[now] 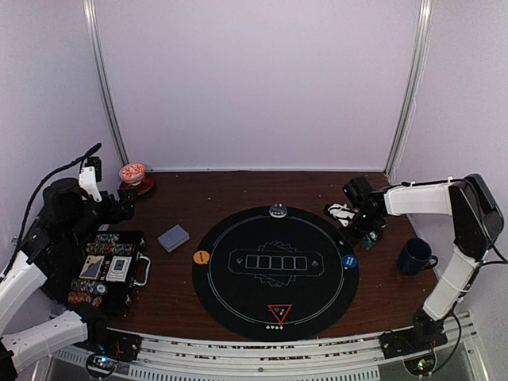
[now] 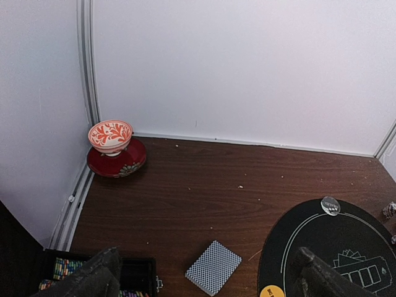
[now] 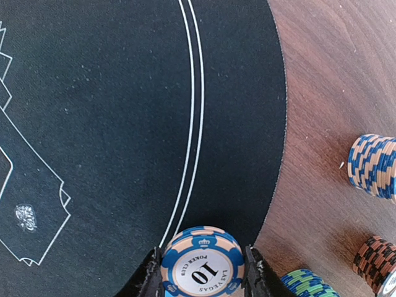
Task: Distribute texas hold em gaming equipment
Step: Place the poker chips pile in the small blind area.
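Observation:
A blue-and-peach poker chip (image 3: 202, 265) marked 10 sits flat between the fingers of my right gripper (image 3: 202, 272), which is shut on it over the right edge of the black round mat (image 1: 238, 238). In the top view that gripper (image 1: 343, 216) is at the mat's upper right. Three chip stacks stand on the wood beside it: blue-peach (image 3: 373, 164), brown (image 3: 376, 260) and green-blue (image 3: 308, 286). My left gripper (image 2: 207, 255) hangs open above the chip case, empty. The grey-blue card deck (image 2: 213, 267) lies below it, left of the mat. An orange button (image 1: 201, 257), a blue button (image 1: 349, 260) and a red triangle (image 1: 279, 313) lie on the mat.
An open black chip case (image 1: 107, 270) stands at the left edge. A red-and-white cup on its saucer (image 1: 132, 175) is at the back left. A dark blue mug (image 1: 414, 256) stands right of the mat. A small clear disc (image 1: 277, 209) lies at the mat's far edge.

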### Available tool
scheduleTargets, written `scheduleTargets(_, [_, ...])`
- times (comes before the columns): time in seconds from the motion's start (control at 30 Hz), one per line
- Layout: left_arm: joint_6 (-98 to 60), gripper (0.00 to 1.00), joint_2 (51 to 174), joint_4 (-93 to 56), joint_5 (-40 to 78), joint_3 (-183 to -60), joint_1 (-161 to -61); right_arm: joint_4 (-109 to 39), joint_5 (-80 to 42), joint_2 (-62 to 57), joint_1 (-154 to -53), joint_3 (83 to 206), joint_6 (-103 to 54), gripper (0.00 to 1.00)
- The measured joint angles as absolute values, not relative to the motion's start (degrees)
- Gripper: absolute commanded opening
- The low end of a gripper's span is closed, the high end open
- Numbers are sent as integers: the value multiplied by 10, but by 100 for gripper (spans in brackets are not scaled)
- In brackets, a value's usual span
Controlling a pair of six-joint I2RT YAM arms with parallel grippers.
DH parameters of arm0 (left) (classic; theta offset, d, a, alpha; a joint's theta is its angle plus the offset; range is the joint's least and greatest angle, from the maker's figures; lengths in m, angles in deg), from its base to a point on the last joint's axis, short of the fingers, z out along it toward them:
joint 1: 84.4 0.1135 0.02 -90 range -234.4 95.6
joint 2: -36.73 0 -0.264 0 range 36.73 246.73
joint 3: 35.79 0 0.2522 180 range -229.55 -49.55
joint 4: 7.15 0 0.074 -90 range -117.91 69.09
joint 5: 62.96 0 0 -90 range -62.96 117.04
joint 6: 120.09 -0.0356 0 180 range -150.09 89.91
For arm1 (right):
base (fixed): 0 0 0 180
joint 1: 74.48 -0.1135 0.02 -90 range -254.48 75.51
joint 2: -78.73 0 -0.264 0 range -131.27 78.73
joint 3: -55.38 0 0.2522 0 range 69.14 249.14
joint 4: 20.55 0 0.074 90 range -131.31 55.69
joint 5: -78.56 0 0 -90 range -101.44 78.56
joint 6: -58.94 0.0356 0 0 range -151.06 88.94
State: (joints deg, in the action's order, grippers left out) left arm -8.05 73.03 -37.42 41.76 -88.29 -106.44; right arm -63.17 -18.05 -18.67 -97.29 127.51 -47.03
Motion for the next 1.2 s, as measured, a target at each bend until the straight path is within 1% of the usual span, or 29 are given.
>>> scheduleTargets(1.2, [-81,98,730,-374,418,-883,-1064,-633,-174,-205,-973,1269,-479,30])
